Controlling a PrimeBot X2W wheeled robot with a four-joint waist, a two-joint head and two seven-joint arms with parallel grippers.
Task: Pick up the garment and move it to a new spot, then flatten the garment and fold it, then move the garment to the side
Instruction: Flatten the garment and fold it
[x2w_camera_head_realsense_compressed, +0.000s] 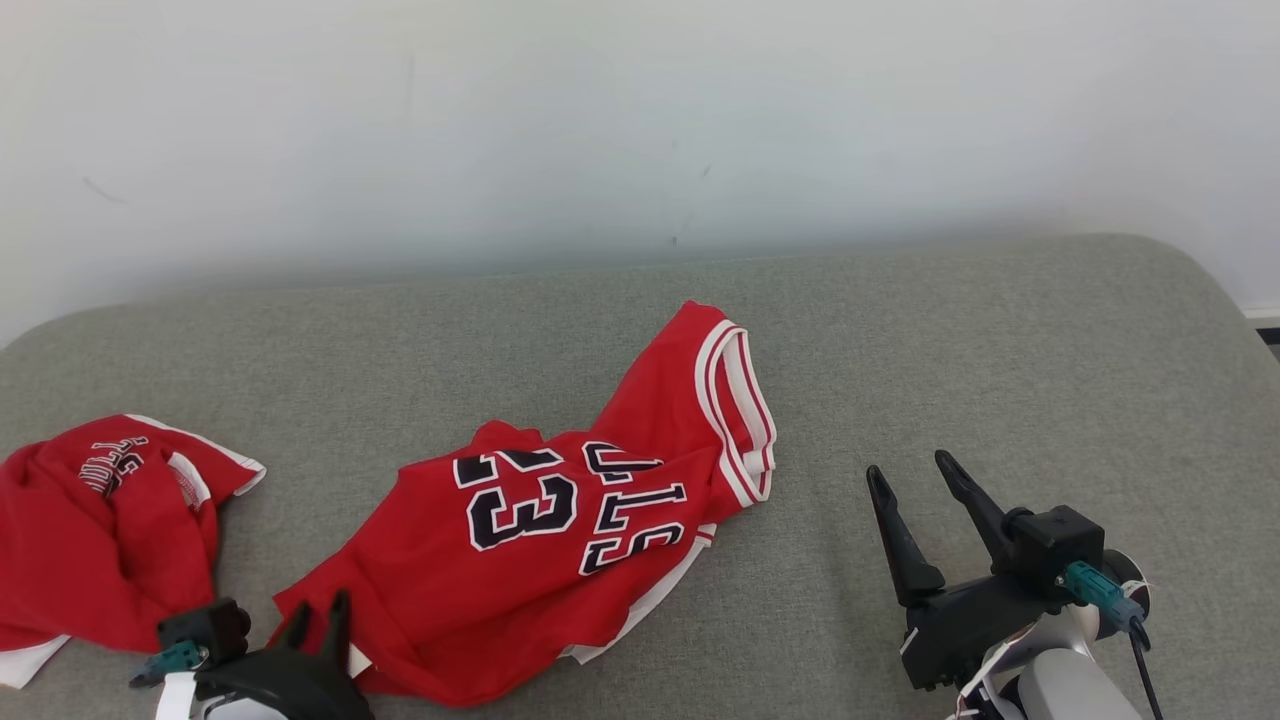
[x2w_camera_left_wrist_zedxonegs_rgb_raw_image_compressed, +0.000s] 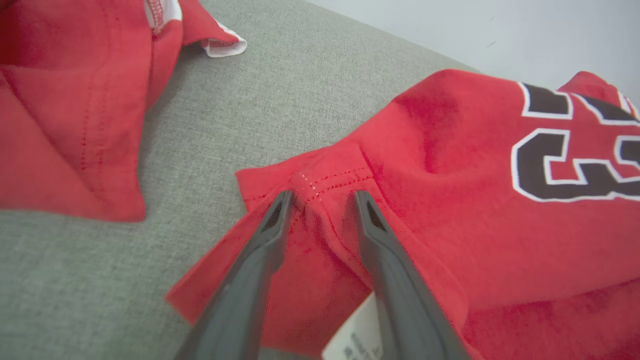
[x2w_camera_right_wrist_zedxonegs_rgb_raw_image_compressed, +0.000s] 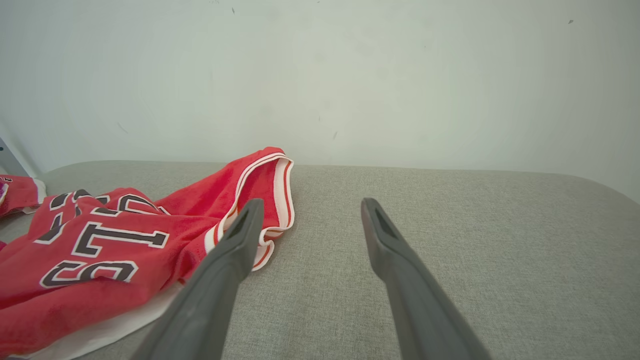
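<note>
The garment (x2w_camera_head_realsense_compressed: 540, 540) is a red jersey with dark "23" lettering and white trim, lying crumpled at the middle of the grey padded surface (x2w_camera_head_realsense_compressed: 950, 350). My left gripper (x2w_camera_head_realsense_compressed: 318, 615) rests on its near left hem. In the left wrist view the garment (x2w_camera_left_wrist_zedxonegs_rgb_raw_image_compressed: 475, 150) has a raised fold at the stitched hem, and the left gripper (x2w_camera_left_wrist_zedxonegs_rgb_raw_image_compressed: 320, 197) straddles it with jaws partly apart, not pinched together. My right gripper (x2w_camera_head_realsense_compressed: 910, 470) hovers wide open over bare surface to the right of the jersey. In the right wrist view the right gripper (x2w_camera_right_wrist_zedxonegs_rgb_raw_image_compressed: 310, 205) holds nothing, and the garment (x2w_camera_right_wrist_zedxonegs_rgb_raw_image_compressed: 100, 240) lies to its left.
A second red garment (x2w_camera_head_realsense_compressed: 100, 530) lies bunched at the left edge, close beside my left gripper; it also appears as the red cloth (x2w_camera_left_wrist_zedxonegs_rgb_raw_image_compressed: 65, 125). A white wall (x2w_camera_head_realsense_compressed: 640, 120) stands behind the surface. A white label (x2w_camera_left_wrist_zedxonegs_rgb_raw_image_compressed: 350, 335) pokes out under the hem.
</note>
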